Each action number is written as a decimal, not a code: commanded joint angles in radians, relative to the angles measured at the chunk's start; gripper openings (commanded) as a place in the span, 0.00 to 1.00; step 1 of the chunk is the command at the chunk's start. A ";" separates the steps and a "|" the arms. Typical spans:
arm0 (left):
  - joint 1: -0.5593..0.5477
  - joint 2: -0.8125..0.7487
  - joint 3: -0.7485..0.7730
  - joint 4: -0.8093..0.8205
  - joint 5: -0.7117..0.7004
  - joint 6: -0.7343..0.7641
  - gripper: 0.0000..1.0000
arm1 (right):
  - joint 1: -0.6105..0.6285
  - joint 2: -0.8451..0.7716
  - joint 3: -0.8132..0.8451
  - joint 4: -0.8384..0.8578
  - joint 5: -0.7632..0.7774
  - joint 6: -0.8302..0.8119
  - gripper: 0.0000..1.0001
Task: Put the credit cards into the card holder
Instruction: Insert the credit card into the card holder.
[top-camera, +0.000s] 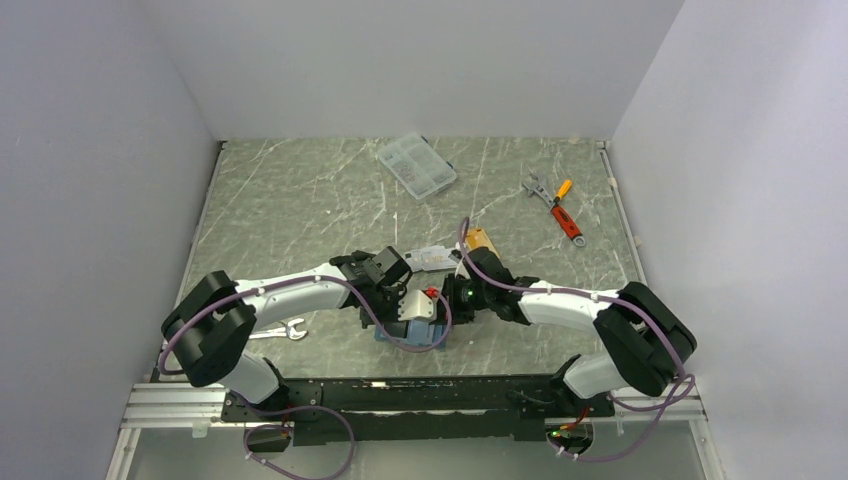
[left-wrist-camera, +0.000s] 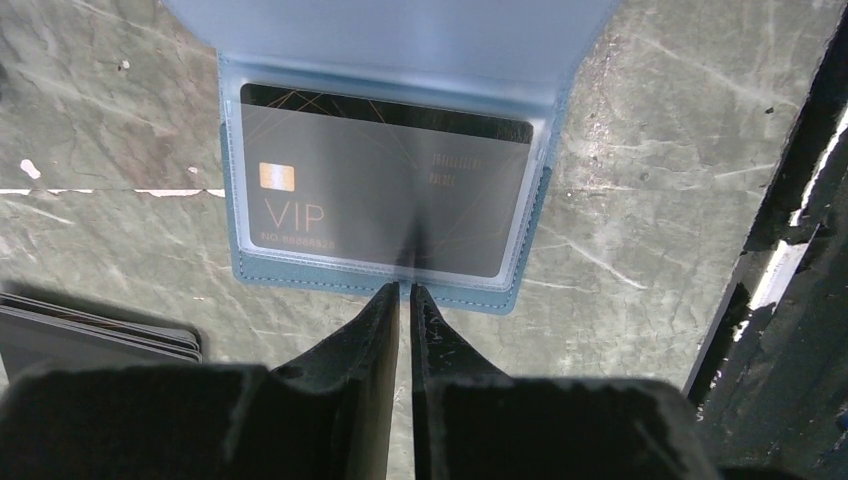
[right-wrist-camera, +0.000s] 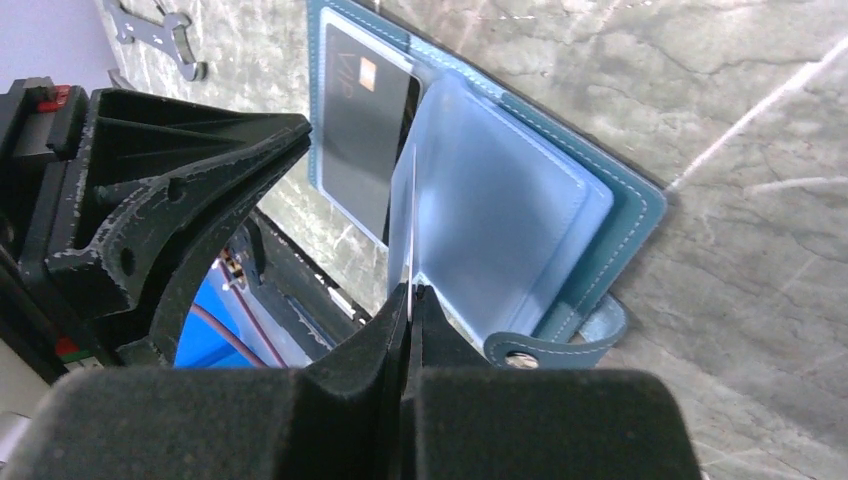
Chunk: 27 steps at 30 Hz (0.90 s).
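Here: card holder (right-wrist-camera: 600, 215) held open

The card holder lies open on the surface (left-wrist-camera: 120, 250), a dark VIP card (left-wrist-camera: 380, 190) in its clear pocket. The right gripper (right-wrist-camera: 410, 292) pinches a clear leaf (right-wrist-camera: 490, 220). The left gripper (left-wrist-camera: 405, 292), fingers nearly together, sits at its near edge.

The left arm (top-camera: 300, 293) and the right arm (top-camera: 565, 298) both wear smooth white shells, joined by bulky black joint housings (top-camera: 212, 338). Thin purple cables (top-camera: 351, 440) loop along each arm. Both are bolted to a black base plate (top-camera: 420, 402). The left pincer (left-wrist-camera: 405, 290) and the right pincer (right-wrist-camera: 412, 292) have matte black, wedge-shaped fingers (left-wrist-camera: 350, 345). Seen from the right wrist, the left one's ribbed sides show grey scuffs and round holes.
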 joint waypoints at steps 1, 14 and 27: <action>-0.002 -0.053 0.013 -0.013 -0.002 0.032 0.14 | 0.004 -0.013 0.059 0.039 -0.039 -0.036 0.00; 0.145 -0.161 0.017 -0.086 0.143 0.108 0.15 | 0.018 0.098 0.106 0.080 -0.068 -0.031 0.00; 0.135 -0.081 0.054 -0.058 0.219 0.157 0.15 | 0.017 0.129 0.118 0.070 -0.056 -0.031 0.00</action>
